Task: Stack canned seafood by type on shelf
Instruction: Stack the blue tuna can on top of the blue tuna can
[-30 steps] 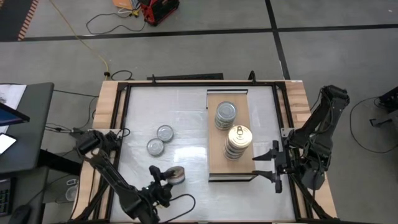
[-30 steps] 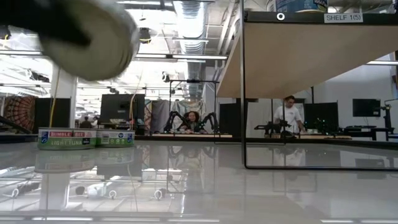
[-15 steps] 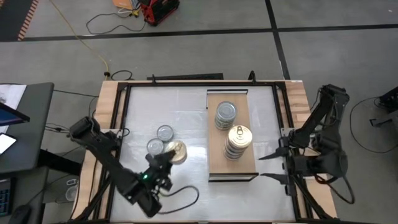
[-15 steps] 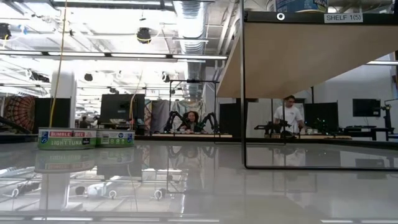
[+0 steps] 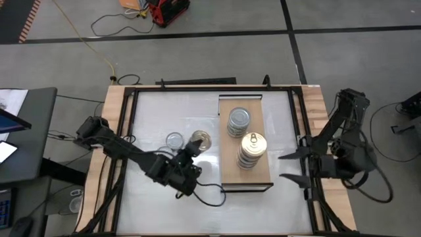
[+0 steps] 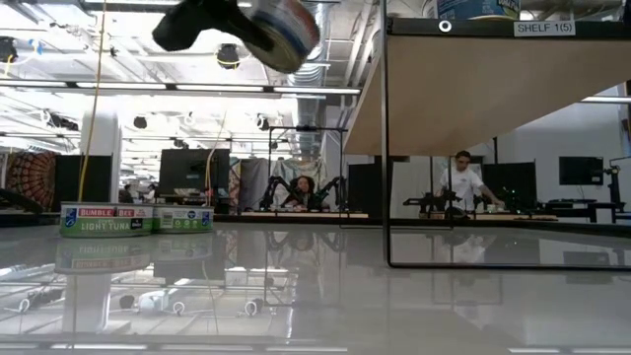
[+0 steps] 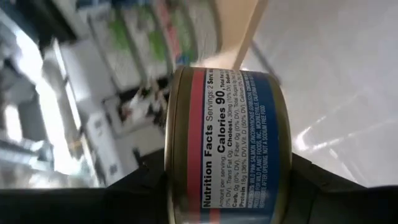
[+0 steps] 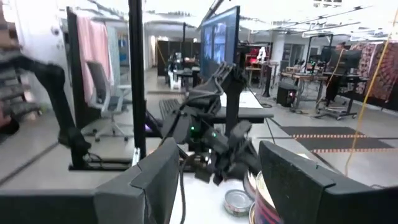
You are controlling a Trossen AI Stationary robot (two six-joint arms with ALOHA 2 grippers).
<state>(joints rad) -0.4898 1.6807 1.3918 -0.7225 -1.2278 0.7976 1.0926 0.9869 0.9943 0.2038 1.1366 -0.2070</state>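
My left gripper is shut on a canned seafood tin with a gold lid and a red and blue label. It holds the tin high above the table, just left of the shelf. The shelf is a light-wood board bearing a silver-lidded stack and a gold-lidded stack. Two more tins stand on the tabletop; one shows from above. My right gripper stands open in the air off the shelf's right side. My left gripper pinches the tin between its two fingers, which stand at the tin's two flat ends; the curved label wall faces the wrist camera. The fingers reach out nearly level from the table's left. The tin is lifted clear and tilted, its gold lid upward.
The shelf's thin dark frame rises on posts, with its board overhead in the low view. A black frame runs around the white tabletop. People and other robot arms show in the room beyond the table.
My left gripper has carried the tin up from near the table's front edge, toward the far edge and the shelf. It has rolled, so the tin's gold lid has turned from sideways to upward. My right gripper has risen beside the shelf, still open.
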